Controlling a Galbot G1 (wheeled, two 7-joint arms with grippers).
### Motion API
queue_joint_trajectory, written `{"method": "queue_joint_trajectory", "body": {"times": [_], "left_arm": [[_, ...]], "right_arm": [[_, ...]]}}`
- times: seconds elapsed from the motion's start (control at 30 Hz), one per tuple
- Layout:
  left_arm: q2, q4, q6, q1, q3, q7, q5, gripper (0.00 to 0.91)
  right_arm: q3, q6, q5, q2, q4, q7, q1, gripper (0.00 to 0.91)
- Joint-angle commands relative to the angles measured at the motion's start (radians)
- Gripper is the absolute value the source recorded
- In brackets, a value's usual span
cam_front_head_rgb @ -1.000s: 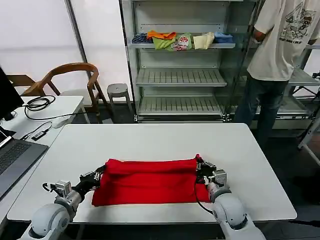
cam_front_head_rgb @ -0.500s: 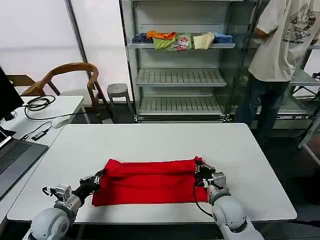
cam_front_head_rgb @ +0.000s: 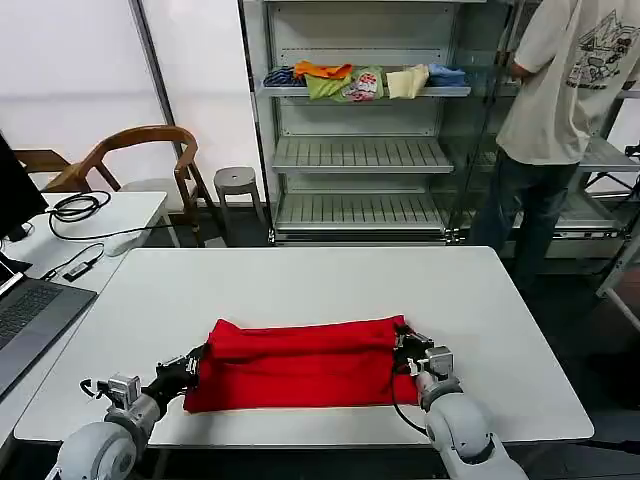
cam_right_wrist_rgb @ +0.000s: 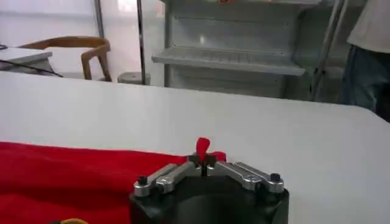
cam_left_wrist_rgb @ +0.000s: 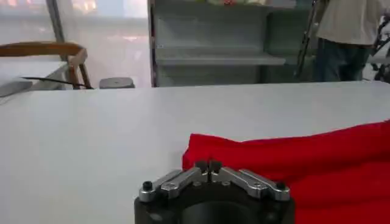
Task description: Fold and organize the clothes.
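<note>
White and wide, the bench (cam_front_head_rgb: 300, 290) carries the red T-shirt (cam_front_head_rgb: 300, 363) near its front edge, about midway between the two sides. The shirt is folded into a long band whose long axis runs from the robot's left to its right, parallel to the front edge. Its far long edge is a soft rounded fold, its near edge straighter. No print shows on the upward face; the cloth is plain bright red with shallow lengthwise creases.

At the band's left end sits the left tool (cam_front_head_rgb: 190, 364), low on the bench and touching the cloth; in the left wrist view its fingers (cam_left_wrist_rgb: 207, 167) meet at the tips against the red edge (cam_left_wrist_rgb: 292, 164), though whether any cloth is caught between them cannot be told. At the right end the right tool (cam_front_head_rgb: 405, 345) is clamped on the shirt: in the right wrist view a small tuft of red cloth (cam_right_wrist_rgb: 202, 147) stands up between the closed fingertips.

Left of the bench a side table (cam_front_head_rgb: 110, 215) holds a coiled black cable (cam_front_head_rgb: 75, 206), and a laptop (cam_front_head_rgb: 30, 320) lies at the left edge. Beyond stand a wooden chair (cam_front_head_rgb: 140, 150), a small grey stool (cam_front_head_rgb: 236, 181) and a metal shelf rack (cam_front_head_rgb: 360, 150) with small folded garments (cam_front_head_rgb: 360, 80) on its upper shelf. Nothing lies between the tools and the shirt.
</note>
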Motion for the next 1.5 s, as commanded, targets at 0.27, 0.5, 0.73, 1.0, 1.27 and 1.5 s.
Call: {"method": "queue_joint_trajectory", "body": {"times": [0.27,0.5,0.73,1.0,1.27,1.5], "left_arm": [[-0.012,-0.047,0.071,0.056,0.006,-0.050,0.073,0.907],[-0.011,-0.086,0.116,0.072,-0.017,-0.080,0.086,0.907],[-0.015,-0.140,0.106,0.060,-0.039,-0.118,0.020,0.907],[-0.049,-0.171,0.077,0.048,0.016,-0.190,-0.014,0.907],[-0.078,-0.135,0.070,0.003,0.085,-0.301,0.007,0.907],[-0.102,-0.082,0.066,-0.028,0.147,-0.466,-0.028,0.907]], "right_arm": [[-0.005,-0.008,-0.006,-0.002,0.006,0.006,-0.021,0.907],[0.022,-0.017,0.001,-0.022,0.063,0.007,-0.043,0.907],[0.049,-0.021,0.010,-0.032,0.138,0.004,-0.088,0.907],[0.121,-0.009,0.017,-0.047,0.213,0.001,-0.185,0.907],[0.206,0.016,0.018,-0.054,0.287,-0.008,-0.303,0.907],[0.230,0.030,0.014,-0.044,0.315,-0.016,-0.344,0.907]]}}
